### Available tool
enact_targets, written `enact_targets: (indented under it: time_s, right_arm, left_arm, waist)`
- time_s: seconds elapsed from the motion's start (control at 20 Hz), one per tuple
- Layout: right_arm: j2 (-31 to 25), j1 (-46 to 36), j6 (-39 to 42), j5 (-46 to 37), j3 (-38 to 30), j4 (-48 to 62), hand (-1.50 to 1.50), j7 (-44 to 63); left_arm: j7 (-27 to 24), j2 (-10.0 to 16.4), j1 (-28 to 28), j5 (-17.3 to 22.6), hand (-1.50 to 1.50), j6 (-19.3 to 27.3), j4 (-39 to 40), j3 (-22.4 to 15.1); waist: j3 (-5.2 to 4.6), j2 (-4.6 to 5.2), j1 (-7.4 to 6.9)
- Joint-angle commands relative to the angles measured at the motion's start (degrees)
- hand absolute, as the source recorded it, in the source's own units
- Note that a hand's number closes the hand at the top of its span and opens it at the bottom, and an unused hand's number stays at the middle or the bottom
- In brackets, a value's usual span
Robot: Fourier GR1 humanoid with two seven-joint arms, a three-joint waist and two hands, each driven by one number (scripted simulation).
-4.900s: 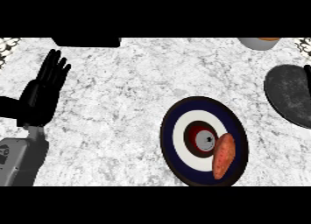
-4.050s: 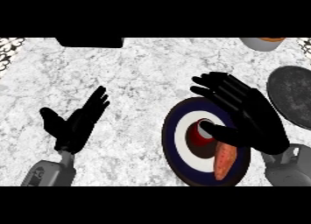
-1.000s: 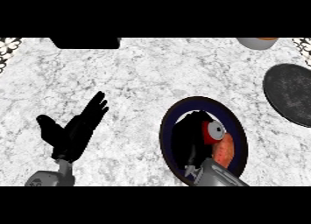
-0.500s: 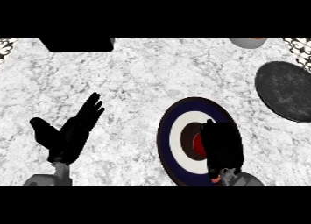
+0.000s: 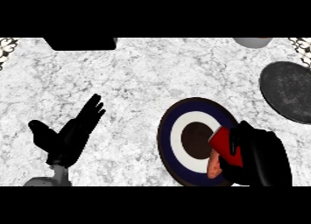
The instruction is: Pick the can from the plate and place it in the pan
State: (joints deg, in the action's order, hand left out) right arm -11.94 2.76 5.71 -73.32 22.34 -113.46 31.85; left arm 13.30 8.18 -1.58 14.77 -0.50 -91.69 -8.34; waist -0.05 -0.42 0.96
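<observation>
Can (image 5: 225, 147), red: at the right side of the plate (image 5: 177, 141), near the worktop's front edge, right hand (image 5: 262, 158) curled round it. Left hand (image 5: 70, 138): open, fingers straight, front left. Pan (image 5: 293, 98): right edge, apart from the plate.

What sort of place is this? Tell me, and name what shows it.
Probably a kitchen counter: a marbled stone top, a dark round pan, and a ringed plate, with the right hand curled round a red can.

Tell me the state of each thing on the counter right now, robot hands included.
plate: lying flat.
pan: lying flat, apart from the plate.
can: over the plate's right side, not in the pan.
right robot hand: curled round the can.
left robot hand: open, holding nothing.
</observation>
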Motion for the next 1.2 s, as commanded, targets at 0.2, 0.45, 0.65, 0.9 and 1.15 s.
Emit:
enact_targets:
  time_s: [0.2,0.45,0.65,0.9,1.15]
  right_arm:
    - [4.1,5.0,-11.4,15.9,-9.5,-8.7,1.5,-5.6]
    - [2.9,-0.5,-11.6,29.3,-22.6,-1.2,1.5,-10.8]
    - [-2.7,-4.9,-11.6,32.5,-30.8,9.9,1.5,-17.9]
    - [-7.1,-9.3,-19.0,29.1,-35.1,26.1,1.5,-28.0]
    - [-5.7,-20.1,-28.9,25.4,-36.9,41.4,1.5,-30.2]
  left_arm:
    - [1.8,-0.3,-0.2,-0.2,0.0,0.6,-2.1,0.0]
    - [0.8,-3.0,0.2,-1.9,0.0,1.2,-0.4,-2.3]
    - [-0.9,-1.7,-1.3,-2.1,0.0,-0.7,2.2,0.1]
    - [3.4,-1.8,-0.4,-0.6,0.0,-0.5,-3.0,-0.3]
    - [-1.4,-3.2,0.8,-2.8,0.0,-1.8,1.6,-1.5]
  waist:
    - [0.17,0.28,-0.38]
    - [0.13,0.46,-1.04]
    - [0.08,0.5,-1.07]
    - [0.13,0.54,-1.71]
    - [0.08,0.64,-1.74]
